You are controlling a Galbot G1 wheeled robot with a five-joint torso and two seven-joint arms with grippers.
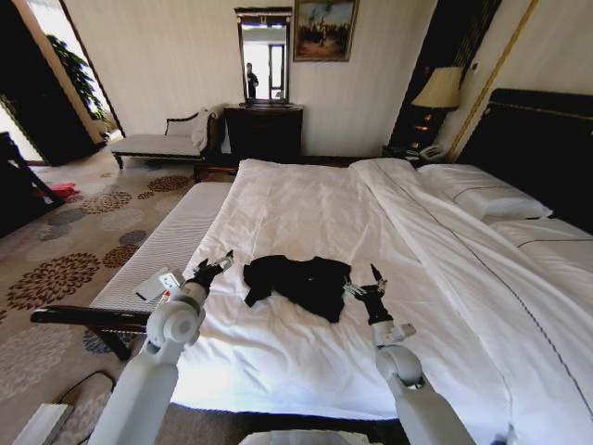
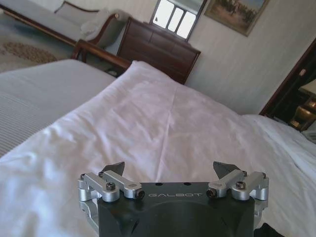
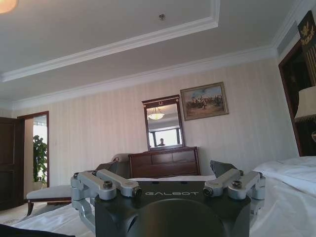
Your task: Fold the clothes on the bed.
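The black T-shirt [image 1: 301, 280] lies crumpled on the white bed [image 1: 306, 209] between both grippers, the left gripper [image 1: 220, 265] and right gripper [image 1: 369, 283] each spread wide, holding nothing.

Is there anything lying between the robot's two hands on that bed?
Yes. In the head view the black T-shirt lies crumpled on the white duvet, between the left hand and the right hand. Both hands are open.
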